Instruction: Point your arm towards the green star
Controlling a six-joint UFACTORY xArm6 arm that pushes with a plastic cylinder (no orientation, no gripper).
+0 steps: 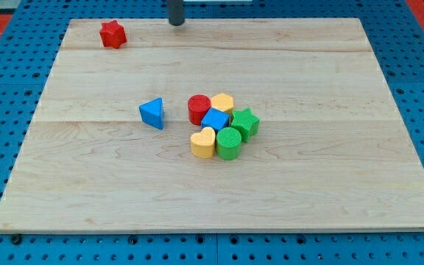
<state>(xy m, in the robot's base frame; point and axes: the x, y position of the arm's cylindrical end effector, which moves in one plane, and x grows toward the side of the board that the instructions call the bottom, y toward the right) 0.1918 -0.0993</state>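
The green star (246, 123) sat at the right edge of a block cluster mid-surface (330, 184). My tip (177, 23) stood upright, well apart toward the view's top-left of it; no claw exists.

pale matt wooden board (330, 184)

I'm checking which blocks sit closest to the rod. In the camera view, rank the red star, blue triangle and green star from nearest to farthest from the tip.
From my tip:
1. red star, view's top left
2. blue triangle, left of the cluster
3. green star, cluster's right edge
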